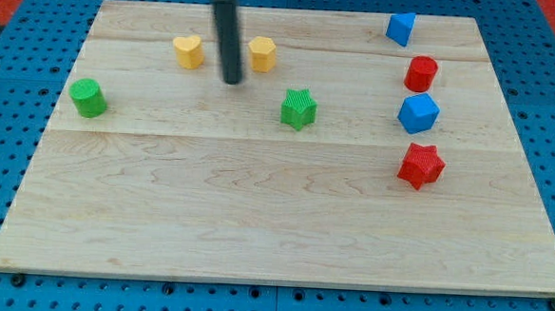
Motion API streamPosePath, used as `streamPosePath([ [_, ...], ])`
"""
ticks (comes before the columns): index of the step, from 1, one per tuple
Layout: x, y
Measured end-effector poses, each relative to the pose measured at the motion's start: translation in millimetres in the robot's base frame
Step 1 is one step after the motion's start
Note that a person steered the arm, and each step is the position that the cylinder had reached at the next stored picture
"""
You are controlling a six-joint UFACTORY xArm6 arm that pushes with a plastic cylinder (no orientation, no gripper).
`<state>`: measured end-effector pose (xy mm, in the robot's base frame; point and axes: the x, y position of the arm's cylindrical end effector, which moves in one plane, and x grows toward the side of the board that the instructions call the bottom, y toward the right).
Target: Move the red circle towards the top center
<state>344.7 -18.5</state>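
Our upright rod, which has no gripper, sets my tip (232,80) between the yellow blocks near the bench's (255,221) top edge, well apart from the red circle (421,73).

Single cam, high front angle, down onto whole board (283,232).

The red circle (421,73) is a short, round block standing flat on the wooden surface (255,211), near the view's right edge and toward the view's top, with its flat top facing up.
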Motion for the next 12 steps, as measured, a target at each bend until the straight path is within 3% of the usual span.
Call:
streamPosePath([
  [1, -26.2, 28.4],
  [3, -31.2, -61.2],
  [4, -4.5, 66.0],
  [5, 12.1, 147.3],
  [6, -19.1, 216.9],
  [8, -28.0, 282.6],
  [9, -40.7, 283.0],
  [10, -48.1, 196.5],
  [11, -48.3, 219.0],
  [12, -59.9, 185.9],
])
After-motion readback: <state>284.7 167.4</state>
